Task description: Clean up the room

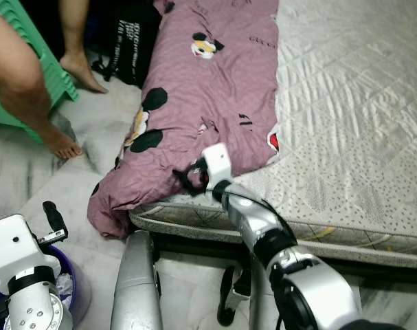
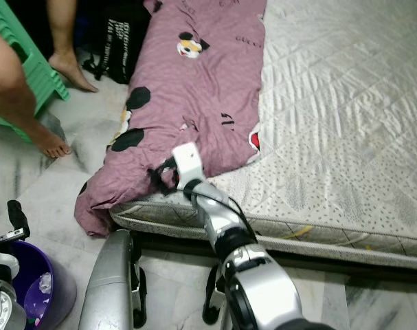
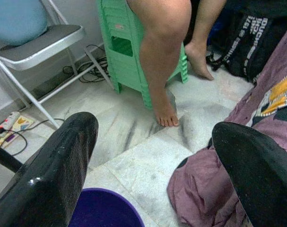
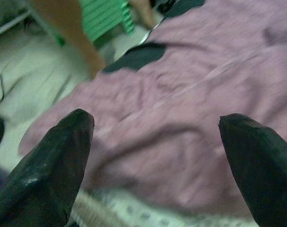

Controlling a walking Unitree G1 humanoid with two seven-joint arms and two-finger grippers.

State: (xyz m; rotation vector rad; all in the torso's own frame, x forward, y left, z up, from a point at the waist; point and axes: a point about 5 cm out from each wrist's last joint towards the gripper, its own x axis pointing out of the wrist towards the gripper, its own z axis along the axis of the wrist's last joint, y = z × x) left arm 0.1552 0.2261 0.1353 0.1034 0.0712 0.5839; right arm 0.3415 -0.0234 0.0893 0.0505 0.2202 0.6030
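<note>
Mauve blanket (image 1: 208,89) printed with cartoon mice is lying along the bed's (image 1: 352,124) left side, its lower end spilling over the mattress edge onto the marble floor (image 1: 71,172), and the right gripper (image 1: 192,180), fingers spread wide apart, is hovering just over that rumpled end at centre frame. At lower left the left gripper (image 3: 157,175) is hanging spread open above a purple bucket (image 3: 103,208). Its wrist view is showing a person's bare leg (image 3: 160,71), a green stool (image 3: 122,47) and a folding chair (image 3: 34,42).
</note>
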